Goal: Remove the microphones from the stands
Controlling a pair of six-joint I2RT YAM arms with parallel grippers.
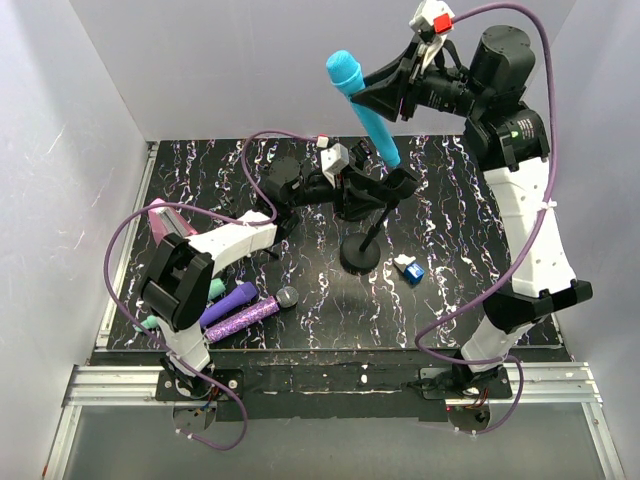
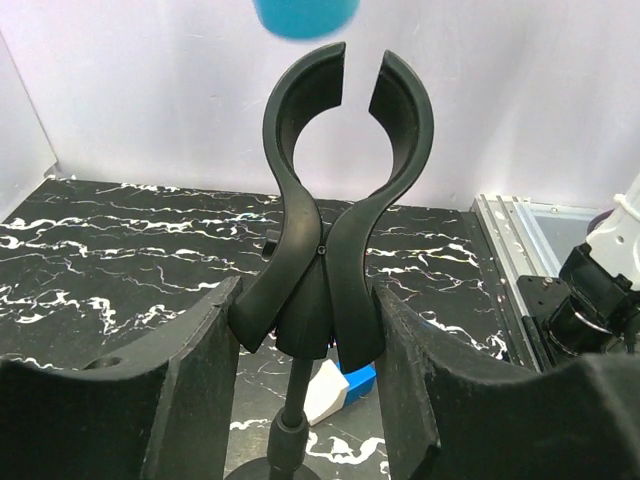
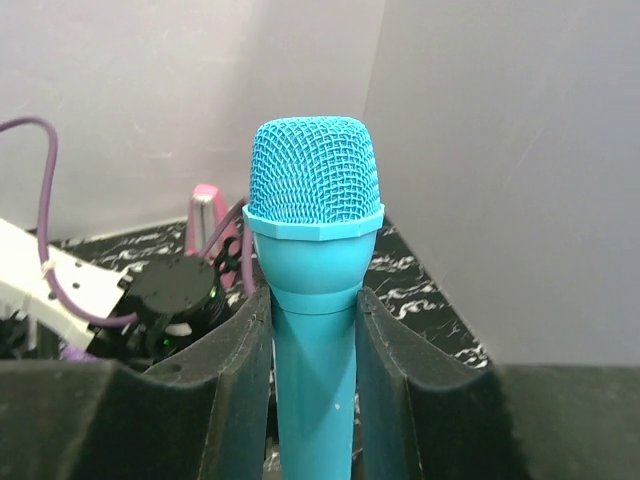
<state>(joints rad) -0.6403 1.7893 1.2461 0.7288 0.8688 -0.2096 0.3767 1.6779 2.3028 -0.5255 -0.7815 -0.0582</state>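
While the right gripper point(image 1: 392, 88) pinches the teal microphone point(image 1: 364, 108) by its handle, the microphone hangs tilted over the stand point(image 1: 361, 252), its lower end just above the clip point(image 2: 345, 170) and clear of it. The left gripper point(image 1: 372, 188) presses both sides of the clip's lower wings. A blue-and-white block point(image 1: 409, 268) lies just right of the stand's base, and two purple microphones point(image 1: 243, 316) lie near-left of it.

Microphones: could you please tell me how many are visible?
3: blue microphone in the right gripper; glittery purple microphone and plain purple microphone beside the left arm. A teal shape under it may be another.
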